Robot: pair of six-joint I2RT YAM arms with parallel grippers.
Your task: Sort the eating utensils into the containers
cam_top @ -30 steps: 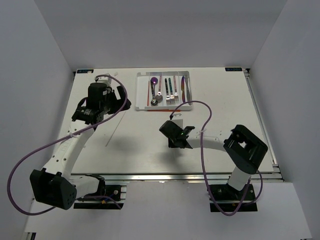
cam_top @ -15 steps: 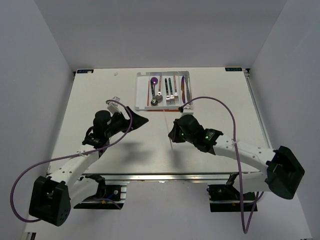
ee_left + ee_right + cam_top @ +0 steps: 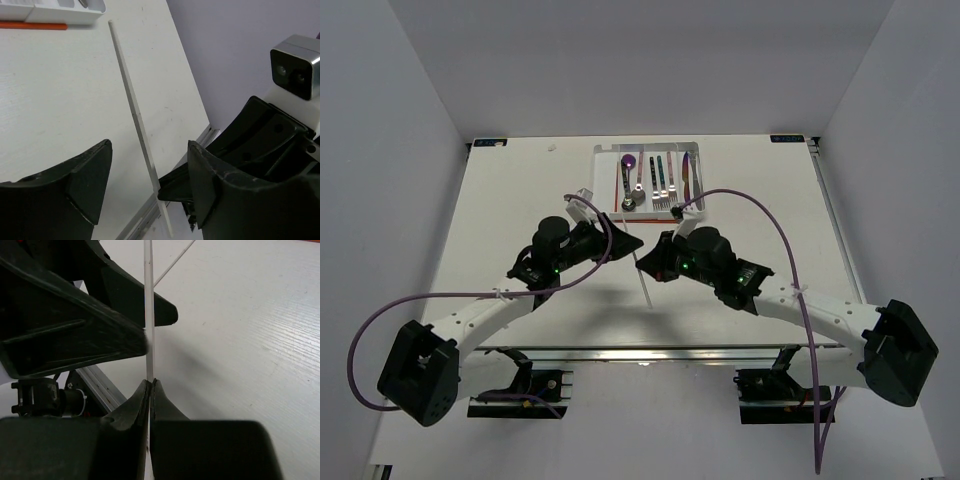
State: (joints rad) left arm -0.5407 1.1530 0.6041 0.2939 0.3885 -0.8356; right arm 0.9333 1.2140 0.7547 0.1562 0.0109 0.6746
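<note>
A white chopstick (image 3: 148,315) is being pinched near its middle between the clenched fingers of the right gripper (image 3: 150,384). It is being held off the bench (image 3: 520,190), at mid-bench just in front of the tray (image 3: 599,180).

The left gripper (image 3: 149,148) is being held spread wide. Its fingers (image 3: 85,185) are standing on either side of the chopstick without touching it.

In the top view the two grippers are being shown tip to tip. Open bench is lying to the left and right of them, out to the side walls. The tray is being kept apart from both grippers at the far edge. One end of the chopstick is pointing towards the near edge of the bench.

Spoons (image 3: 630,180) and forks (image 3: 663,190) are being shown lying lengthwise in the tray's compartments in the top view only.

The left wrist view is showing a red-orange chopstick (image 3: 30,25) lying on the bench against the tray's front wall. It is also showing the bench's near edge running just behind the held chopstick.

Only the right wrist view is showing the finger closure itself. It is also showing a second thin pale stick (image 3: 175,261) lying on the bench further off. What that stick is cannot be told.
</note>
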